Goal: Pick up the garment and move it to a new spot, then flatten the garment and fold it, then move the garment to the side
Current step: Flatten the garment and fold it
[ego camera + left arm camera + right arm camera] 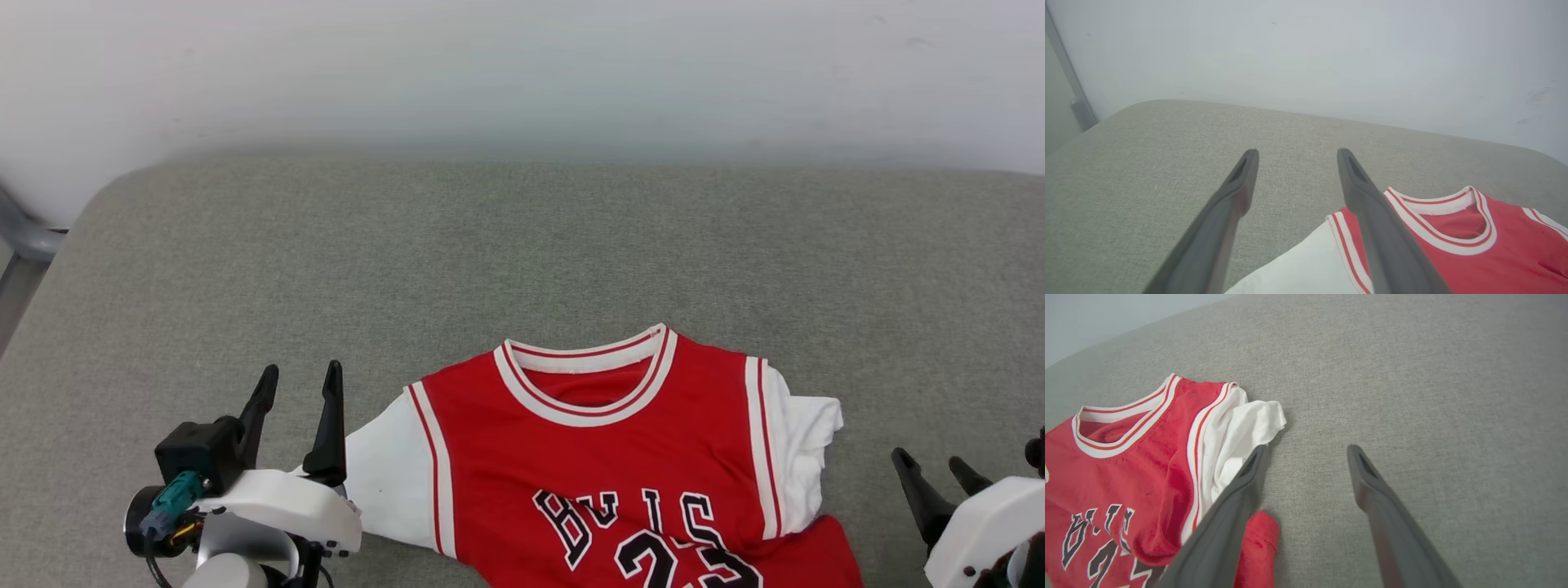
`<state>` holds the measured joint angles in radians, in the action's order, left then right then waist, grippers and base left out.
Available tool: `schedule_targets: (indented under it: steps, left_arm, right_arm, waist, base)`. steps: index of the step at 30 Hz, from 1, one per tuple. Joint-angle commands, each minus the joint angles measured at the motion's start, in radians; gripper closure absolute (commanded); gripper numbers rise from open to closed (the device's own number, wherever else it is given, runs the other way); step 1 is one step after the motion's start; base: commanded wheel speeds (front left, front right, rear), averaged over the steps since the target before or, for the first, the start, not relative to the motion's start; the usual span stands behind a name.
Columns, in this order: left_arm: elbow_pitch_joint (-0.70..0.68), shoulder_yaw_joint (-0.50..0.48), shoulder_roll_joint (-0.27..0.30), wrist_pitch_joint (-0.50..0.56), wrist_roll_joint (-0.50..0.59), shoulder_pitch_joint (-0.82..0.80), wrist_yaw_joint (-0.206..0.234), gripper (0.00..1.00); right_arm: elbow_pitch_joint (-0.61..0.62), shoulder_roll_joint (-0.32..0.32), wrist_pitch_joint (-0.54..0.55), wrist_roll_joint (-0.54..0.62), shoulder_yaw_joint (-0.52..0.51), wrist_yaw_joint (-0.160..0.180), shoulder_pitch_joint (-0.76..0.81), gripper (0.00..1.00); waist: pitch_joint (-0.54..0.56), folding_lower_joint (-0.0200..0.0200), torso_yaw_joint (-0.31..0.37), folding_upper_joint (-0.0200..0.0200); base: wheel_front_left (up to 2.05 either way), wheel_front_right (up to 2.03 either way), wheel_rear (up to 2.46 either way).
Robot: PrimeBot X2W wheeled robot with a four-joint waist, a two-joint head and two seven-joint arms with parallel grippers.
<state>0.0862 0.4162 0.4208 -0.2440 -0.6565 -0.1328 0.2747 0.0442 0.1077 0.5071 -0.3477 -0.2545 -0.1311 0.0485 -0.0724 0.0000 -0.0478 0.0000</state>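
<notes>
Both pincers stand with fingers spread and nothing between them. The left gripper [301,372] hovers just beside the left sleeve [388,482]. The right gripper [928,459] sits near the garment's opposite edge, apart from the cloth.

Location of the workpiece: the garment [604,457] lies face up on the grey padded surface [522,245], close to the robot, with the collar [584,384] pointing toward the wall [522,73]. Its lower part runs off the bottom of the head view.

Condition:
- The left sleeve lies fairly flat and spread outward.
- The right sleeve [1241,428] is bunched and partly tucked against the body panel.
- A red flap [1257,543] near the lower right side is turned over, and the lettering is creased.

Step in hand, as judged: flattening. The garment appears placed but not smoothed, and no fold is started.

Next move, as judged: bring the right gripper onto the crumpled sleeve, close on a single layer of cloth, and draw it outward. The turned flap needs the same treatment. Pinching too deep risks lifting both layers and dragging the whole garment.
</notes>
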Motion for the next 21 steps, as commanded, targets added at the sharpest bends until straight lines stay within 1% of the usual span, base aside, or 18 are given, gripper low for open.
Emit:
schedule_targets:
  steps: [1, 8, 10, 14, 19, 21]
  left_arm:
    - [-0.008, -0.004, -0.004, -0.006, 0.006, -0.005, 0.007, 0.00]
    - [-0.102, -0.015, -0.020, -0.016, 0.048, -0.014, 0.023, 0.00]
    - [-0.115, -0.017, -0.027, -0.018, 0.059, -0.027, 0.019, 0.00]
    - [-0.124, -0.019, -0.045, -0.020, 0.071, -0.038, 0.011, 0.00]
    - [-0.103, -0.022, -0.069, -0.022, 0.069, -0.048, -0.011, 0.00]
    - [-0.094, -0.024, -0.075, -0.022, 0.069, -0.048, -0.018, 0.00]
  right_arm:
    - [-0.002, 0.007, 0.014, -0.009, 0.008, 0.001, -0.021, 0.00]
    - [-0.048, 0.093, 0.174, -0.054, 0.065, 0.001, -0.128, 0.00]
    - [-0.074, 0.117, 0.205, -0.061, 0.087, 0.001, -0.167, 0.00]
    - [-0.129, 0.158, 0.228, -0.070, 0.130, 0.001, -0.233, 0.00]
    - [-0.214, 0.187, 0.275, -0.084, 0.203, 0.001, -0.266, 0.00]
    - [-0.252, 0.178, 0.300, -0.102, 0.237, 0.001, -0.255, 0.00]
  waist:
    - [-0.010, 0.0000, -0.014, 0.0000]
    - [-0.070, 0.0000, -0.064, 0.0000]
    - [-0.095, 0.0000, -0.079, 0.0000]
    - [-0.141, 0.0000, -0.106, 0.0000]
    - [-0.177, 0.0000, -0.125, 0.0000]
    - [-0.182, 0.0000, -0.128, 0.0000]
  base:
    - [0.00, 0.00, 0.00]
    - [0.00, 0.00, 0.00]
    - [0.00, 0.00, 0.00]
    - [0.00, 0.00, 0.00]
    - [0.00, 0.00, 0.00]
    - [0.00, 0.00, 0.00]
